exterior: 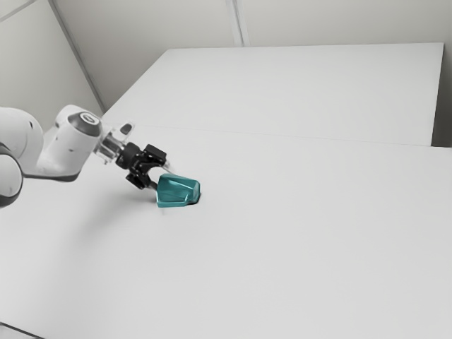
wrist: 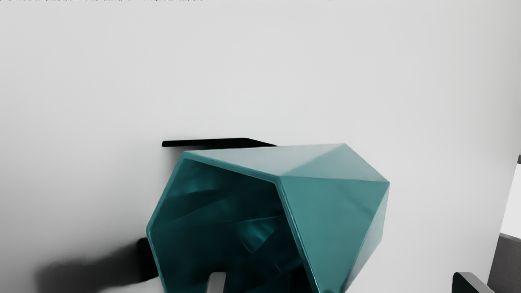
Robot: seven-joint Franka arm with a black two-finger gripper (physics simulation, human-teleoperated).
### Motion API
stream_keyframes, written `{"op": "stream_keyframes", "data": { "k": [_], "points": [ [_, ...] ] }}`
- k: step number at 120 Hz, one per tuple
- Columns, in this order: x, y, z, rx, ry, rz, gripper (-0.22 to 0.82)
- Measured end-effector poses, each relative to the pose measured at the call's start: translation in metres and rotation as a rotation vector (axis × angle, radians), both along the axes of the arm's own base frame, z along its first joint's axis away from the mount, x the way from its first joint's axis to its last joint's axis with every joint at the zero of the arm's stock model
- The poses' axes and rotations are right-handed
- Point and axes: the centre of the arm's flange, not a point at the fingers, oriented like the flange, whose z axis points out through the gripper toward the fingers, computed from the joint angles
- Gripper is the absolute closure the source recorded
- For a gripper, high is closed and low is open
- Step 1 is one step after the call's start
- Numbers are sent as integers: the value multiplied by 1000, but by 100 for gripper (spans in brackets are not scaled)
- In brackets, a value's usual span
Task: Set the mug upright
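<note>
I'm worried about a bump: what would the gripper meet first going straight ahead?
Most likely the teal mug, lying on its side with its mouth toward the gripper; one fingertip may enter the mouth, though depth is unclear.

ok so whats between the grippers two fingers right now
In the wrist view, the teal mug's rim and side wall show between the fingers, then a stretch of table up to the other finger.

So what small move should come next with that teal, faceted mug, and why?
Probably closing the open black gripper gently on the wall of the mug: it lies on its side, and one fingertip shows across its mouth, the other beyond its outer wall.
</note>
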Motion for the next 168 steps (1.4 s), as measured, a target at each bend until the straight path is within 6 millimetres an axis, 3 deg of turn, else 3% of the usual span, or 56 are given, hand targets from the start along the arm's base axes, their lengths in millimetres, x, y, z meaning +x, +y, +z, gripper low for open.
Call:
{"op": "stream_keyframes", "data": {
  "k": [17,31,45,64,77,101,129,152,161,168],
  "points": [
    [6,-2,0,-37,-16,17,1],
    [6,-5,-12,-78,2,37,5],
    [5,-6,-25,-113,25,55,26],
    [6,-9,-21,-140,29,62,56],
    [6,-10,-18,-149,33,60,65],
    [6,-11,-11,-152,30,58,73],
    [9,-11,11,-139,3,55,76],
    [3,-25,64,-35,-36,-40,77],
    [-2,-43,79,63,-30,-124,77],
    [2,-74,80,143,-23,-207,78]
  ]
}}
